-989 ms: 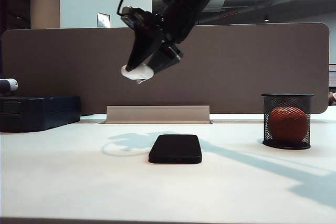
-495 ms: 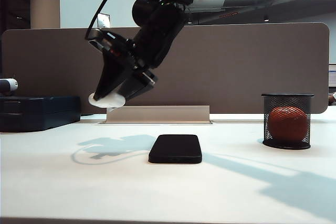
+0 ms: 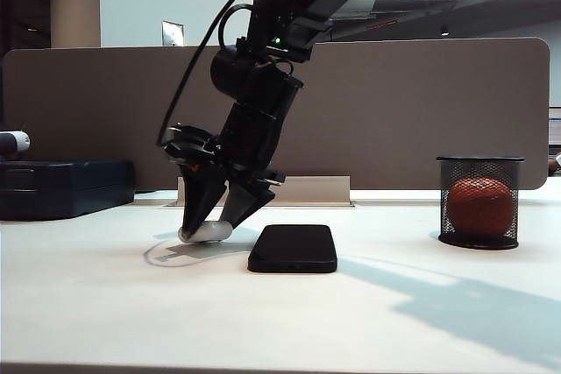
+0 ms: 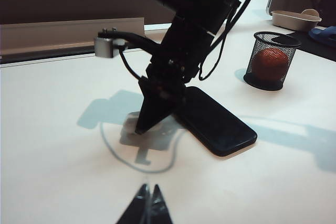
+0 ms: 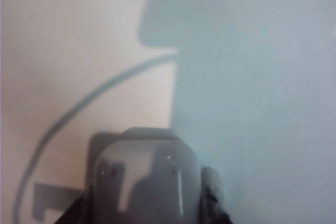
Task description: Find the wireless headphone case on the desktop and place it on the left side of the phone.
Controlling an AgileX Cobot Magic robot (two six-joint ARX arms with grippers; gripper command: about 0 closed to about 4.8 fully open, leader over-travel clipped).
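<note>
The headphone case (image 3: 206,231) is down at the desktop (image 3: 105,304), pinched between the two fingers of the right gripper (image 3: 213,229), which points down at a slant. It sits just beside the phone (image 3: 293,248), at about 9 o'clock from it in the exterior view. Can't tell if it's actually touching the surface. Up close the case (image 5: 146,182) sits low in the wrist camera, glossy and grey in shadow. A mesh cup (image 3: 479,201) with an orange ball (image 3: 478,206) sits way off at 3 o'clock. The left gripper (image 4: 146,209) hangs back, tips pressed together.
</note>
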